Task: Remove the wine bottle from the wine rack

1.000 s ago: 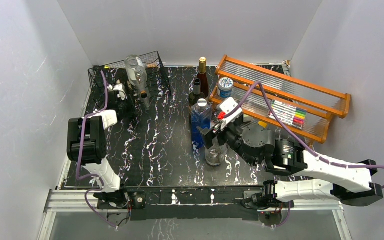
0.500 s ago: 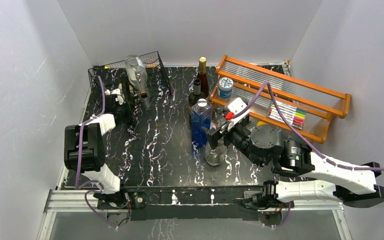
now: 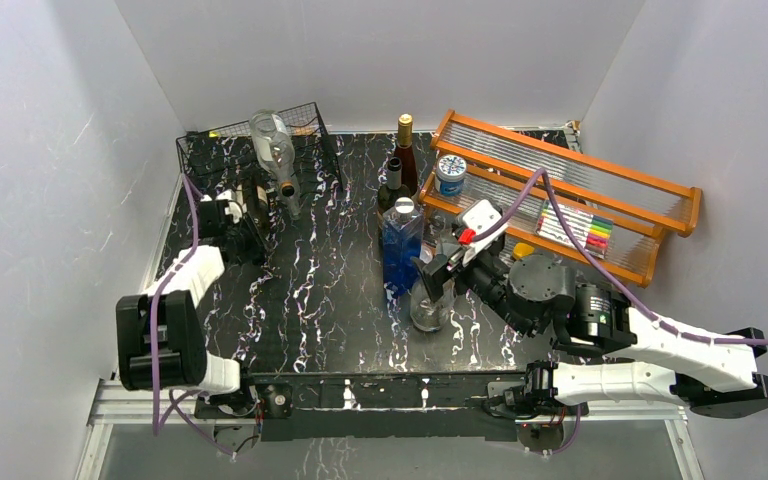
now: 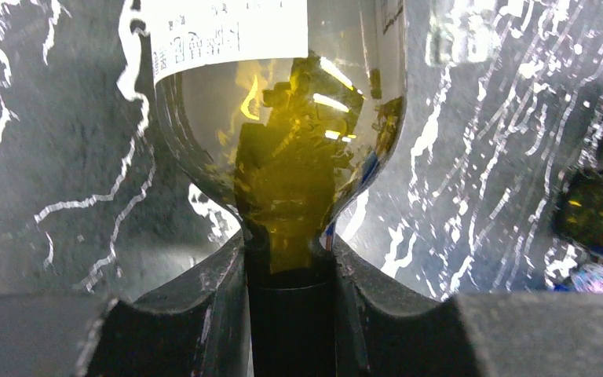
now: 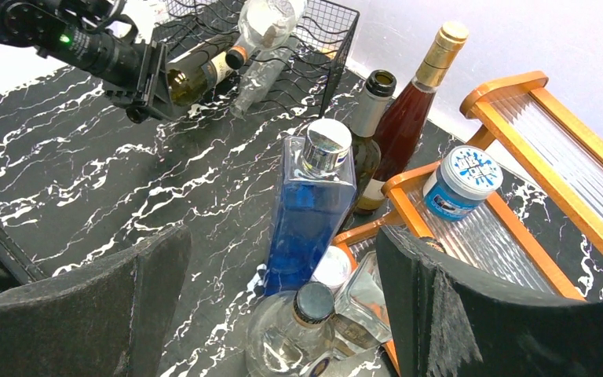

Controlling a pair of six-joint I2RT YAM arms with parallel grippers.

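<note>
**Left fingers clenched on the wine bottle's neck**

In the upper left of the overhead view, the left gripper [image 3: 232,214] has its fingers [image 4: 204,290] clenched around the dark neck of the olive-green wine bottle [image 4: 283,149]. The bottle lies on its side at the open front of the black wire wine rack [image 3: 312,128], neck pointing outward. How much of its body sits inside the wires cannot be told. A clear glass bottle [image 3: 272,140] rests on the rack above it. At frame centre, the right gripper [image 3: 438,272] hangs with fingers released and spread wide. It is over a round clear bottle [image 3: 430,312] beside a tall blue bottle [image 3: 401,245] on the black marbled surface [image 3: 310,300].
</note>
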